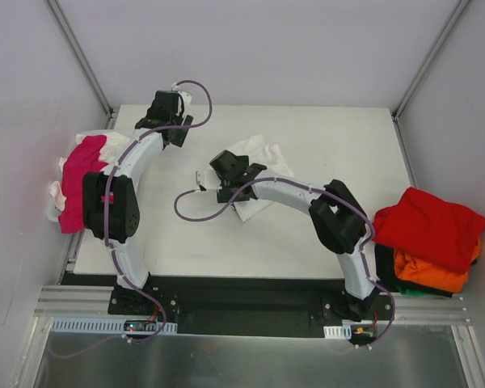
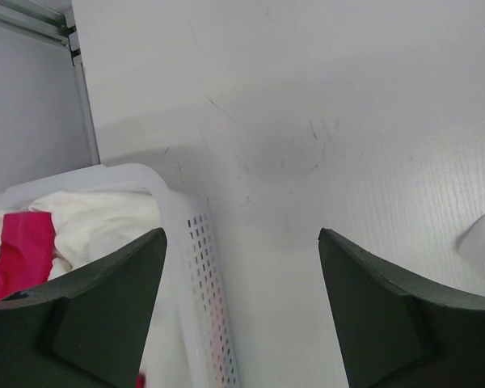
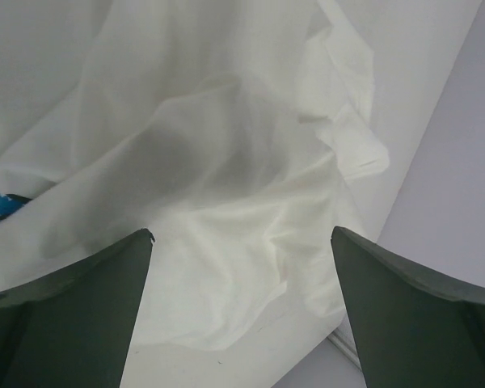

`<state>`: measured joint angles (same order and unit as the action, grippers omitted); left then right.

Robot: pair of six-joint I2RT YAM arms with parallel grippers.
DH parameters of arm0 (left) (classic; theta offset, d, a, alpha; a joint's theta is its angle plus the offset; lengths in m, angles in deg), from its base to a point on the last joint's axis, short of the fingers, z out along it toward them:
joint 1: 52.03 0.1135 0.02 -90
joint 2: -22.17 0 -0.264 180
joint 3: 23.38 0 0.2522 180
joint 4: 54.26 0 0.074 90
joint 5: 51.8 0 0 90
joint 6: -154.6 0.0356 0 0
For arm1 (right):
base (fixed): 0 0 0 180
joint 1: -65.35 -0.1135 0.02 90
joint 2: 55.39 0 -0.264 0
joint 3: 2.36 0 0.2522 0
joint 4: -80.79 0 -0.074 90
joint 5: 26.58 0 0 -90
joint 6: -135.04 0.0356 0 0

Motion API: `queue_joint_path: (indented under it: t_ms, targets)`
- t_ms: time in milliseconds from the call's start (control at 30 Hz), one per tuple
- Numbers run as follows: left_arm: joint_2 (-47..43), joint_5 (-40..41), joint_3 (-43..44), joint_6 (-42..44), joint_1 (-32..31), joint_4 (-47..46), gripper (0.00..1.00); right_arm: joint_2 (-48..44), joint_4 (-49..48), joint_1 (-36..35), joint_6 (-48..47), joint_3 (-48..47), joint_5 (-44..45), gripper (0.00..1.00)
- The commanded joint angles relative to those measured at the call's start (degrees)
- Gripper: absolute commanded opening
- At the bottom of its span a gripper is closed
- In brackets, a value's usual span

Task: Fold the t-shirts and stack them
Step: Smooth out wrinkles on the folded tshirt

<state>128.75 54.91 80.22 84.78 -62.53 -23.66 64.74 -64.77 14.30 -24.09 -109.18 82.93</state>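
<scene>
On the white table (image 1: 323,242), the two arms take up most of the room. The left arm (image 1: 133,162) reaches to the far left corner and the right arm (image 1: 291,194) bends in toward the middle.

Over at the right edge there's a folded stack with the red tee (image 1: 428,226) on top and the orange tee (image 1: 432,271) right under it. There's a dark layer below those, but I can't tell what it is.

The white tee (image 3: 226,202) lies rumpled in the middle of the table, towards the far side, under the right arm's wrist.

At the left edge is a white perforated basket (image 2: 196,259) with the magenta tee (image 1: 81,178) heaped in it. It sits among some white cloth (image 2: 105,222) and is partly hidden by the left arm.

The right gripper (image 3: 242,315) hangs over the white tee with its jaws spread wide. There's nothing between them, just wrinkled fabric below.

The left gripper (image 2: 242,307) is also wide apart and holding nothing. It's above bare tabletop just beside the basket's right wall.

Smallest detail: a bit of blue print (image 3: 0,206) peeks out of the white tee at the left edge of the right wrist view.
</scene>
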Motion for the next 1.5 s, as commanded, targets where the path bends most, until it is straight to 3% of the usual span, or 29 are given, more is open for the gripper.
queue_joint_path:
  t_ms: [0,100,267,433,533,700,1000,1467]
  targets:
    - [-4.5,-1.8,0.2,-1.7,-0.1,-1.3,0.77,-6.9,-3.6,-0.7,1.8,0.0,8.7,0.96]
    - [-6.1,-6.4,-0.3,-3.0,-0.1,-1.1,0.77,-9.6,-4.9,0.0,3.5,-1.2,11.7,0.96]
    - [-8.2,-10.8,-2.3,-2.8,-1.1,0.0,0.79,-12.2,3.7,6.5,13.0,-6.5,9.3,0.96]
    - [-10.2,-19.0,-5.5,-2.3,-3.8,4.1,0.80,-12.7,14.4,14.6,20.9,-11.3,-2.7,0.96]
    - [-10.1,-22.9,-6.8,-0.8,-8.6,6.1,0.80,-10.5,20.7,19.8,26.0,-14.2,-12.3,0.96]
    - [-9.5,-20.5,-8.0,3.1,-17.3,6.9,0.80,-1.1,30.4,29.9,33.0,-25.7,-34.7,0.96]
    - [-6.0,-14.9,-4.9,7.3,-22.6,8.5,0.81,10.3,37.7,36.9,37.0,-33.1,-53.3,0.96]
    - [3.5,-12.2,-5.4,7.1,-25.2,8.4,0.80,16.8,37.3,40.1,38.2,-33.3,-63.4,0.96]
